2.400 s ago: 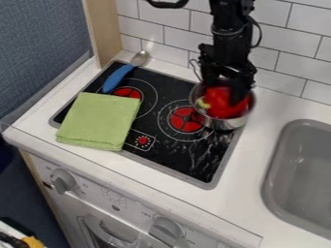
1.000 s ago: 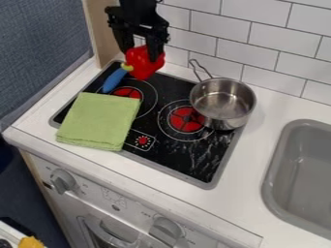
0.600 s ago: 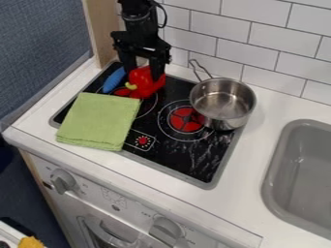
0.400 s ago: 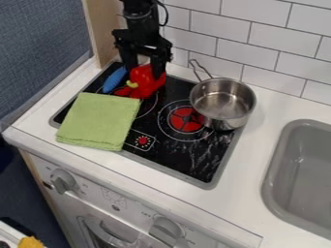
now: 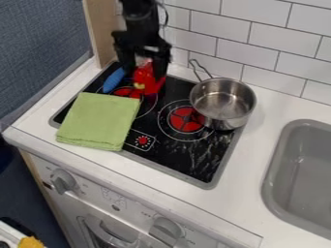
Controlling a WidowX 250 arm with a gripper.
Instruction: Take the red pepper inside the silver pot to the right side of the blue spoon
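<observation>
Red pepper [image 5: 152, 85] out of pot [image 5: 223, 101], now beside blue spoon [image 5: 114, 80]

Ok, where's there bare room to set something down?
The white counter between stove and sink, in front of the pot, is bare; so is the stove's front right, between its right burner and front corner. Crowded: the back left, with spoon, pepper and green cloth close together under or beside the arm.

Yeah, can't actually read any text here. There are faint marks on the white front panel [image 5: 92, 197] near the knobs [image 5: 63, 181] (way too tiny for me to make out), and the cooktop's [image 5: 188, 167] little dial graphic [image 5: 142, 140] has small unreadable ticks.
</observation>
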